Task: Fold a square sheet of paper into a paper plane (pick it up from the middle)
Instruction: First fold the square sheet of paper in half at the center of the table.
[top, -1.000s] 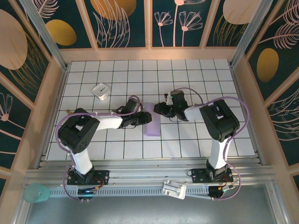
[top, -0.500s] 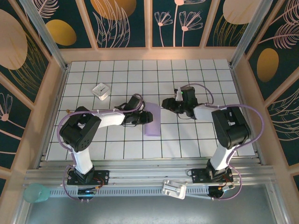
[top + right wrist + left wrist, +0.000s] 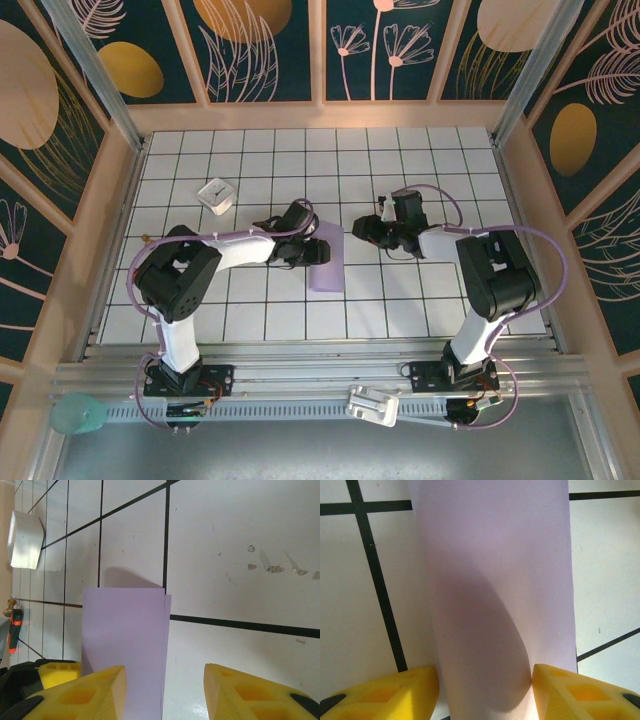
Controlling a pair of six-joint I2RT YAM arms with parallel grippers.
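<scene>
The square sheet of paper (image 3: 327, 262) lies folded into a narrow lavender strip on the tiled table (image 3: 420, 160). My left gripper (image 3: 308, 248) is at the strip's left edge. In the left wrist view the paper (image 3: 495, 580) bulges up between my left gripper's (image 3: 485, 695) yellow fingers, which stand apart either side of the bulge. My right gripper (image 3: 362, 228) sits just right of the strip, open. In the right wrist view its jaws (image 3: 165, 695) hold nothing, and the paper (image 3: 125, 640) lies under the left finger. No paper plane shape shows.
A small white block (image 3: 216, 194) (image 3: 25, 539) stands on the tiles at the back left. A teal cup (image 3: 80, 412) and a white clip (image 3: 372, 405) rest by the front rail. Wooden walls ring the table.
My right gripper has drawn back to the right, off the paper. My left gripper has shifted slightly along the strip and its fingers have spread a little.
</scene>
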